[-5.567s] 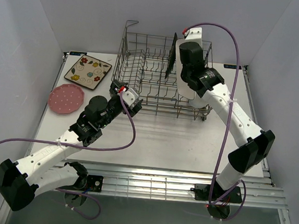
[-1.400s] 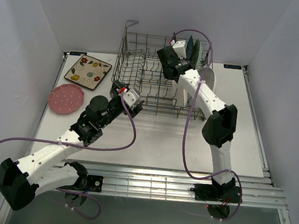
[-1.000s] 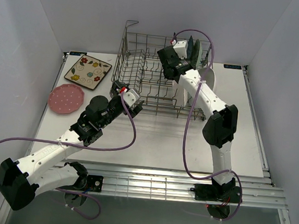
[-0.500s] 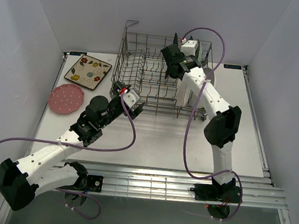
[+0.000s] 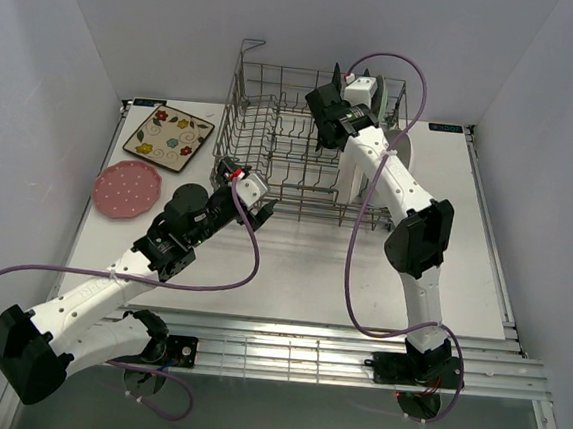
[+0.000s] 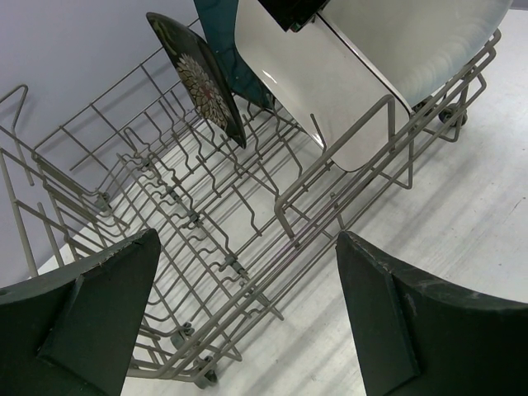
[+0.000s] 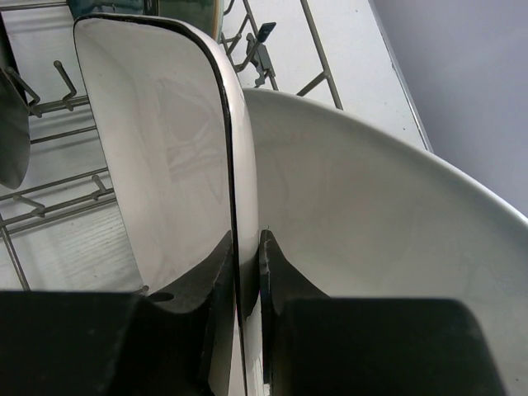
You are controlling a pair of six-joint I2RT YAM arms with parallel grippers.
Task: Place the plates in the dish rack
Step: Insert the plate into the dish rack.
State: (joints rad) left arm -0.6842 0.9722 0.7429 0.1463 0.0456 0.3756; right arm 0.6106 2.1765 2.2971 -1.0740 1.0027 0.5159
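The dish rack (image 5: 242, 120) stands at the back of the table. My right gripper (image 5: 331, 138) reaches into its right half and is shut on the black-rimmed edge of the white rectangular plate (image 7: 157, 148), which stands upright; the gripper (image 7: 246, 247) pinches its rim. Right beside it leans the white oval plate (image 7: 371, 214). In the left wrist view a dark patterned plate (image 6: 202, 91) and a teal plate (image 6: 223, 41) stand further back in the rack (image 6: 190, 214). My left gripper (image 5: 255, 200) hangs open and empty at the rack's front left corner.
On the table left of the rack lie the cream floral square plate (image 5: 169, 136) and the pink dotted round plate (image 5: 126, 187). Grey walls close in the table on the left, back and right.
My right wrist has turned and come down over the rack's right half, still gripping the white plate. The left gripper has barely moved.
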